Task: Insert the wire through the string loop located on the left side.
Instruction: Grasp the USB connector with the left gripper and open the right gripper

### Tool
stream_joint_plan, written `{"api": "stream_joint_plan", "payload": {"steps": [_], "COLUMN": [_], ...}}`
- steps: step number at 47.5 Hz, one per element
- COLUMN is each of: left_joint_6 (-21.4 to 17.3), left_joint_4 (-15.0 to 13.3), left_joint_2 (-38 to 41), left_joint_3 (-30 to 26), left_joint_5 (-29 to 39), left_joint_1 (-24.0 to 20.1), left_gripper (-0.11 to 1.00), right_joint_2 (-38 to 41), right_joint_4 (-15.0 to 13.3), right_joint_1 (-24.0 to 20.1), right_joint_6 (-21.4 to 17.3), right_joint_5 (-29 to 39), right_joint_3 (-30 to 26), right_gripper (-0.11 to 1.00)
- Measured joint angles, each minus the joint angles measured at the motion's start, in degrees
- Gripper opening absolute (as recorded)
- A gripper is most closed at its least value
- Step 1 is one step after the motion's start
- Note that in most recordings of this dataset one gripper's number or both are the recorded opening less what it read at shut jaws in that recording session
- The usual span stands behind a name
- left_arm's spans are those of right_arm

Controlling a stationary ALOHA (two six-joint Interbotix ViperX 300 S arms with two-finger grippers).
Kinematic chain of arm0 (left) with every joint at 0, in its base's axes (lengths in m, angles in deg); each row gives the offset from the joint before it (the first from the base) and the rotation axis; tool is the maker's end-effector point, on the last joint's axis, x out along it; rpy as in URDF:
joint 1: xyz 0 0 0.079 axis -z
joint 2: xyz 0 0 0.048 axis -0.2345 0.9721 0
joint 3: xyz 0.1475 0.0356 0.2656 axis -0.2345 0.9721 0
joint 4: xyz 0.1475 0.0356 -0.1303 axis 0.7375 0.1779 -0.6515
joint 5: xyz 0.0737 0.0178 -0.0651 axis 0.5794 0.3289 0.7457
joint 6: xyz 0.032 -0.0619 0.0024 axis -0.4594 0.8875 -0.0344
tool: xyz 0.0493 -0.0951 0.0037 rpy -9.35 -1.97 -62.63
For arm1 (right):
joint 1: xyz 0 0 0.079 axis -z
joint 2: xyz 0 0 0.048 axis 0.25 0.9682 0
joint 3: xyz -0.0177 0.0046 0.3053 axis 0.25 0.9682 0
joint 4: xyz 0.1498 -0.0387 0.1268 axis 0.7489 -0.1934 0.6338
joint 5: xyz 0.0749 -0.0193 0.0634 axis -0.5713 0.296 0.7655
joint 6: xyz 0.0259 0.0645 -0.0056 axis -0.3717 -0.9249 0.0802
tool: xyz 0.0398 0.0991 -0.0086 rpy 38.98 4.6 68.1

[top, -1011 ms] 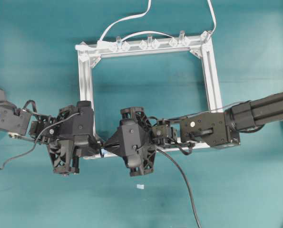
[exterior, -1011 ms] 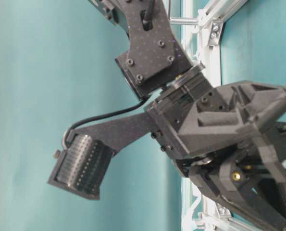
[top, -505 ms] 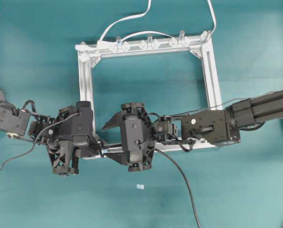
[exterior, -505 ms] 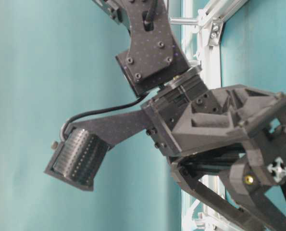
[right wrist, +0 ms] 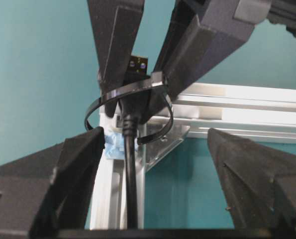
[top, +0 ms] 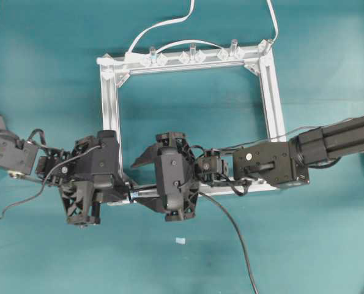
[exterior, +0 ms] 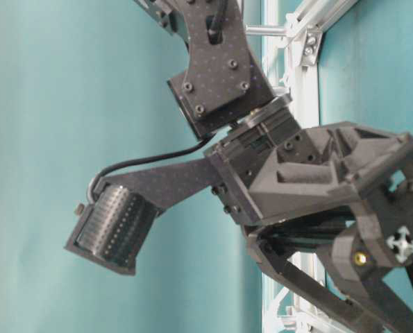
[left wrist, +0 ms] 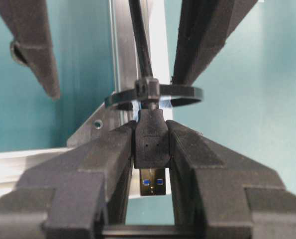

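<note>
Right gripper is now standing wide open, having let go of the long thin black cable with USB-style plug since a second ago; its black wrist housing is sitting rolled square over the frame.

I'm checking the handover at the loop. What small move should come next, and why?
Probably the left gripper should draw back along the cable's line, pulling more of the wire through the string loop. Its jaws are clamped on the plug, which has already passed the loop, while the right gripper stands open with the wire loose between its fingers.
</note>
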State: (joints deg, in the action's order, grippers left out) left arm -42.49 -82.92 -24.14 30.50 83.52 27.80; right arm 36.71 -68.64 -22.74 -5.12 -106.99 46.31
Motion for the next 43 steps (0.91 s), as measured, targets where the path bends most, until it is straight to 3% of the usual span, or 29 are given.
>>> {"api": "stream_joint_plan", "payload": {"steps": [43], "left_joint_6": [0.1], "left_joint_4": [0.0], "left_joint_2": [-14.4], "left_joint_3": [5.0], "left_joint_5": [16.3], "left_joint_1": [0.0], "left_gripper": [0.20], "right_joint_2": [-0.4], "right_joint_4": [0.0], "right_joint_1": [0.1], "right_joint_6": [0.0], "right_joint_5": [0.0], "right_joint_3": [2.3], "right_gripper": [0.83]}}
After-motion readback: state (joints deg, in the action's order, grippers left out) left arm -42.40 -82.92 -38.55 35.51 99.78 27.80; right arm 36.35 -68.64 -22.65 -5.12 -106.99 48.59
